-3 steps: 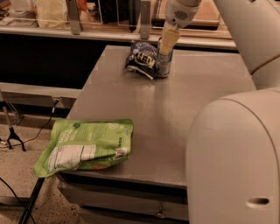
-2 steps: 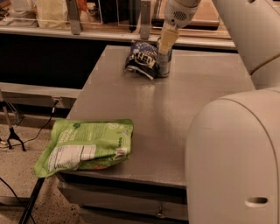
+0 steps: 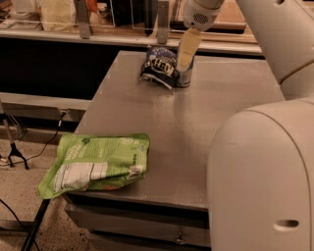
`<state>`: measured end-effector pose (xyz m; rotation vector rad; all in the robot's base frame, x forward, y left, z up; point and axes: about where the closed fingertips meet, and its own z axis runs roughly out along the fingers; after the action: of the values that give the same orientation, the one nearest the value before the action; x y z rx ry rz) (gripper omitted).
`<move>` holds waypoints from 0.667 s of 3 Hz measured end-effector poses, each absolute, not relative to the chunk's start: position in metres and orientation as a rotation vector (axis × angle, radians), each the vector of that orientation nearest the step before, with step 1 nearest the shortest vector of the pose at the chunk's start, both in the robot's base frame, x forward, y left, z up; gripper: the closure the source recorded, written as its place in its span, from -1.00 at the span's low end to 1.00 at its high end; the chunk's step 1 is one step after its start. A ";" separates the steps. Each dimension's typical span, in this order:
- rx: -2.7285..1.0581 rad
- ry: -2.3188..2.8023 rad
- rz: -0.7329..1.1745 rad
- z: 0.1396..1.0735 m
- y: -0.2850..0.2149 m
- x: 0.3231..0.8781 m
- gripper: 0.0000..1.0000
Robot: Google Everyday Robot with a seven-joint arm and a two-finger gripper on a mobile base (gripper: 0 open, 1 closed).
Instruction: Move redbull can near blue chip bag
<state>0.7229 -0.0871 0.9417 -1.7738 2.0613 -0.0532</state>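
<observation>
The redbull can (image 3: pixel 184 78) stands upright on the grey table (image 3: pixel 196 132) at its far edge. It is right beside the blue chip bag (image 3: pixel 159 65), on the bag's right, touching or almost touching it. My gripper (image 3: pixel 185 64) reaches down from above onto the can's top and hides the can's upper part. Only the can's lower body shows below the gripper.
A large bright green bag (image 3: pixel 96 163) lies on the table's near left corner, hanging over the edge. My arm's white body (image 3: pixel 262 176) fills the near right. A shelf with containers (image 3: pixel 59 14) runs behind the table. A tripod leg and cables (image 3: pixel 14 152) are on the floor at left.
</observation>
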 end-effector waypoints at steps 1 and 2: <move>-1.716 2.044 0.041 0.940 -0.100 0.716 -1.00; -1.610 2.003 0.200 0.937 -0.126 0.701 -1.00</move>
<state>0.7008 -0.1262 0.9374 -1.6098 2.0028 0.1999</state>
